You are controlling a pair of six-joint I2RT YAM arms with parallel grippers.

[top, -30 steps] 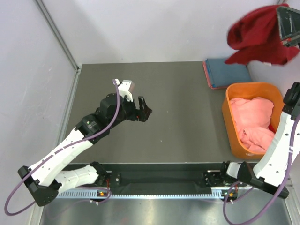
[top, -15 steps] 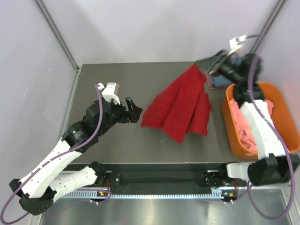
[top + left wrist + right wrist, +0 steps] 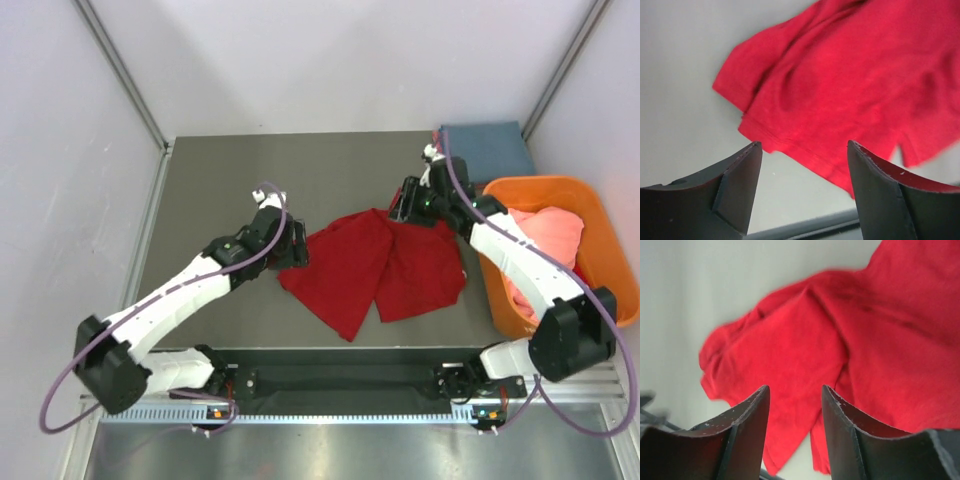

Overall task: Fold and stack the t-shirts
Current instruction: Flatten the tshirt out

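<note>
The deep red t-shirt (image 3: 372, 268) lies crumpled and spread on the dark table (image 3: 230, 175), also filling the left wrist view (image 3: 850, 75) and the right wrist view (image 3: 805, 350). My left gripper (image 3: 293, 246) hovers at its left edge, open, the hem showing between the fingertips (image 3: 804, 145). My right gripper (image 3: 403, 206) hangs over the shirt's far edge, open with nothing held (image 3: 795, 387). A folded blue t-shirt (image 3: 490, 150) lies at the back right. A salmon-pink t-shirt (image 3: 540, 240) is bunched in the tub.
The orange plastic tub (image 3: 540, 184) stands at the table's right edge, close beside my right arm. Walls and metal frame posts (image 3: 120, 70) close in the table on three sides. The arms' base rail (image 3: 340, 385) runs along the near edge.
The right gripper swung the red t-shirt down from high at the back right onto the table and opened, letting it go. The left arm moved down toward the shirt's left edge.
</note>
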